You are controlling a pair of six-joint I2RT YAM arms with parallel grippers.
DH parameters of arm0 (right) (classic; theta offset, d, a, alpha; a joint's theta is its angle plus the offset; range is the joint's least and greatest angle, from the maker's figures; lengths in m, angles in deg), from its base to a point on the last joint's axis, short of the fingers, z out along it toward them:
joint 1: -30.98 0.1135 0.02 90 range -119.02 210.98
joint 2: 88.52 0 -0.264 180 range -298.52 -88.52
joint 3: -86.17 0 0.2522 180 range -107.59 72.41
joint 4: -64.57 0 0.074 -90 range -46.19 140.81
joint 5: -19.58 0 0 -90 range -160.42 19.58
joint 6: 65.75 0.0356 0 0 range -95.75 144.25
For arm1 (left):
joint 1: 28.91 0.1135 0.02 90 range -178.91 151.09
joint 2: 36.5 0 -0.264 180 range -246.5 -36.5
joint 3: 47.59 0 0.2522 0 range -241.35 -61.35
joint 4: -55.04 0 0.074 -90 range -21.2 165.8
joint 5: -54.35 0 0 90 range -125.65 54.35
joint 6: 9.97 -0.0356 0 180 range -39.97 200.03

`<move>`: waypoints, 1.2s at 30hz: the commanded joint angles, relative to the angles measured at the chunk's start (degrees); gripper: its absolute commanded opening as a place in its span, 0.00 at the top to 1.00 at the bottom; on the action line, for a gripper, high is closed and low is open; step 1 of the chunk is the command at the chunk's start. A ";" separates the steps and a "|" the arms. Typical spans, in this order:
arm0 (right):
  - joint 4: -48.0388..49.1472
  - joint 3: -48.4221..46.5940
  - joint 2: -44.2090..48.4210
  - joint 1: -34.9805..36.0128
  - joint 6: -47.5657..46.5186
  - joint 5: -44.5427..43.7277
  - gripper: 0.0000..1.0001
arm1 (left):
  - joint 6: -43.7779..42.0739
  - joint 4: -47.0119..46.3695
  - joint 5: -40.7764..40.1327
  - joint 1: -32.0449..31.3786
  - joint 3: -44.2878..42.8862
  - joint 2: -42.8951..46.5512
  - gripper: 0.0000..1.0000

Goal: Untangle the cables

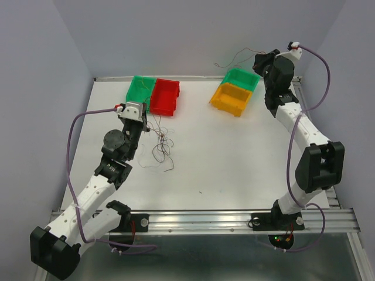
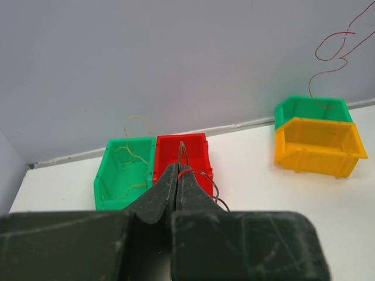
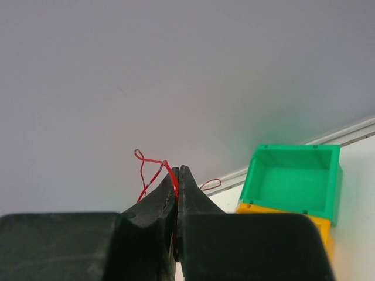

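Observation:
The cables [image 1: 162, 146] lie as a small tangle of thin curly strands on the white table, just right of my left gripper [image 1: 142, 124]. In the left wrist view my left gripper [image 2: 177, 168] is shut on a dark red strand [image 2: 202, 174] that loops out to the right of the jaws. My right gripper [image 1: 256, 61] is raised at the back right, above the bins there. In the right wrist view it [image 3: 177, 171] is shut on a red strand [image 3: 146, 168]. That strand [image 1: 235, 57] hangs in the air to its left.
A green bin [image 1: 140, 89] and a red bin [image 1: 165, 96] stand side by side at the back left; the green one holds a yellowish strand [image 2: 130, 158]. A green bin [image 1: 242, 78] and an orange bin [image 1: 233, 99] stand at the back right.

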 commanded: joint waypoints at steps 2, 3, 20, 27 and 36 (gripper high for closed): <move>2.54 -4.38 -3.60 -0.86 -3.61 2.70 0.99 | -0.04 -3.38 0.72 0.09 -0.38 0.49 0.99; 2.89 -4.29 -4.13 -1.04 -3.61 2.87 0.99 | -0.13 -3.38 0.72 0.09 -0.38 0.49 0.99; -0.59 4.94 -11.60 -3.06 -1.32 2.00 1.00 | 0.14 -3.38 0.64 0.00 -0.12 1.37 0.99; -7.19 1.78 -15.47 -2.97 -4.66 -0.02 0.99 | -0.04 -3.38 0.37 0.09 -0.29 1.28 0.99; -14.94 -2.18 -17.76 -2.71 -7.91 -6.70 0.99 | 0.14 -3.21 0.46 0.00 -0.55 0.84 0.99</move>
